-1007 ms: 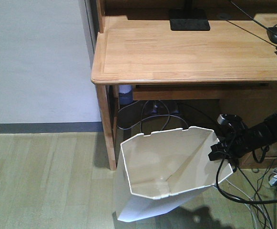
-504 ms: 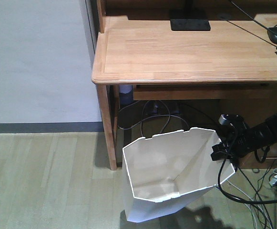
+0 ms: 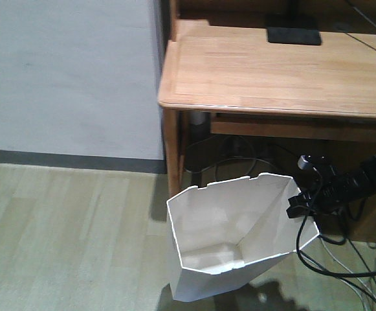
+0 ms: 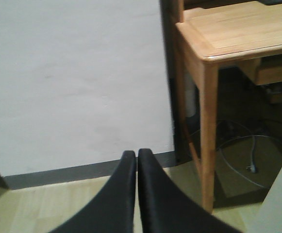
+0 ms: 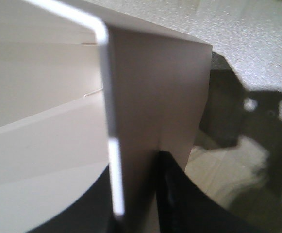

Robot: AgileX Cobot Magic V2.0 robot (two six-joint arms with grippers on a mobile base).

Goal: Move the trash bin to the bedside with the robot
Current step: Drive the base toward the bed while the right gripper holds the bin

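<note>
The white trash bin (image 3: 226, 240) hangs tilted in front of the wooden desk, its open mouth facing up and toward me. My right gripper (image 3: 296, 204) is shut on the bin's right rim. In the right wrist view the thin bin wall (image 5: 150, 87) is pinched between the two black fingers of the right gripper (image 5: 138, 187), one inside and one outside. My left gripper (image 4: 136, 155) is shut with nothing in it, pointing at the wall's dark skirting. The bedside is out of view.
A wooden desk (image 3: 272, 71) stands behind the bin, its left leg (image 3: 171, 155) close to the bin's rim. Cables (image 3: 343, 265) trail on the floor under the desk at right. A pale wall (image 3: 65, 71) and light wood floor (image 3: 58, 227) fill the left.
In the front view the desk and wall have slid to the right, with more wall and floor showing at left. The bin stays in my right gripper and hangs at about the same tilt.
</note>
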